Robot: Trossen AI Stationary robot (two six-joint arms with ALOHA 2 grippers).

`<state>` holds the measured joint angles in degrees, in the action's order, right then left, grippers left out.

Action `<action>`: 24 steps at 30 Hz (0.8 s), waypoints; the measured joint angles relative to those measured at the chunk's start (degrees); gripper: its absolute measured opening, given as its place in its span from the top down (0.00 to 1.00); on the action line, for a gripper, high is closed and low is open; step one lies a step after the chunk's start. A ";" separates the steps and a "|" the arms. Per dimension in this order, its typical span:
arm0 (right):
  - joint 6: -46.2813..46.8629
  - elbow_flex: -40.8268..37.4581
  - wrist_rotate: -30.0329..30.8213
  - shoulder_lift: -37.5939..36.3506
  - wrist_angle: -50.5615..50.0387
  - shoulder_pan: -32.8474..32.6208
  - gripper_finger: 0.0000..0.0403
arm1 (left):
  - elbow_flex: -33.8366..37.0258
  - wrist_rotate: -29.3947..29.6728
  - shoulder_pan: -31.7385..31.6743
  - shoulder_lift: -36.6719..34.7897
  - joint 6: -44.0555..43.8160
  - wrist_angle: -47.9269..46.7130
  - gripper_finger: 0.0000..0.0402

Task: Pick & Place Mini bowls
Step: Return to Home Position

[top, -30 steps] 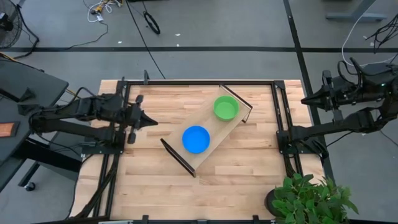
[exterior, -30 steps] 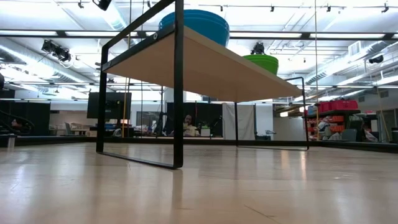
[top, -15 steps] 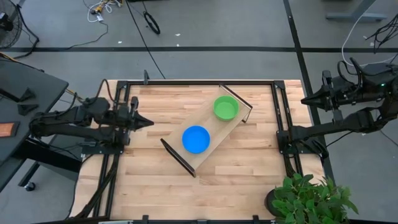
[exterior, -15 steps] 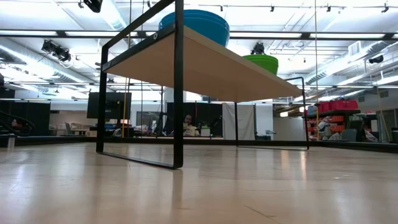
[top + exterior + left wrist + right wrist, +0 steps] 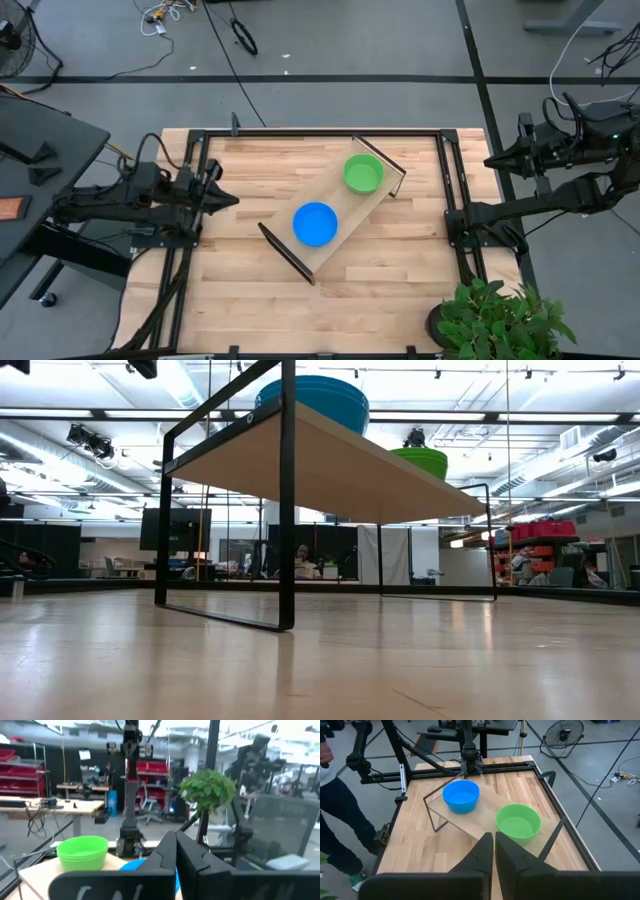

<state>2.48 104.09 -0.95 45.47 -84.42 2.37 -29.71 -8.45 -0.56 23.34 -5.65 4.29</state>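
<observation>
A stack of blue mini bowls (image 5: 316,223) and a stack of green mini bowls (image 5: 363,173) stand on a long pale wooden tray (image 5: 335,200) raised on black metal legs. It lies slantwise on the table's middle. The low view shows the blue stack (image 5: 315,398) and the green stack (image 5: 422,460) on top of the tray. My left gripper (image 5: 233,200) is shut, empty, over the table's left part, pointing at the tray; its wrist view shows it (image 5: 176,845) before the blue stack. My right gripper (image 5: 493,842) is shut and empty, waiting beyond the table's right edge (image 5: 492,160).
The tray's black end frames (image 5: 283,250) rise above the table. Black rails run along the table's left (image 5: 190,240) and right (image 5: 450,200) sides. A potted plant (image 5: 490,320) stands at the near right corner. A person (image 5: 335,815) stands beside the table in the right wrist view.
My left gripper has drawn back from the tray toward the table's left edge, staying shut. The bowls and the tray have kept still.
</observation>
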 joint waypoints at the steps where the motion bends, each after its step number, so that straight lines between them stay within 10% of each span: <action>1: 0.00 0.00 0.00 0.00 0.00 -0.02 0.94 | 1.23 0.21 -0.02 -0.36 -0.70 1.99 1.00; 24: 0.00 0.00 0.00 0.00 0.00 -0.01 0.94 | 16.25 3.06 -0.02 -13.64 -4.11 14.63 1.00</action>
<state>2.48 104.09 -0.95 45.47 -84.42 2.36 -13.46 -5.39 -0.58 9.70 -9.76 18.92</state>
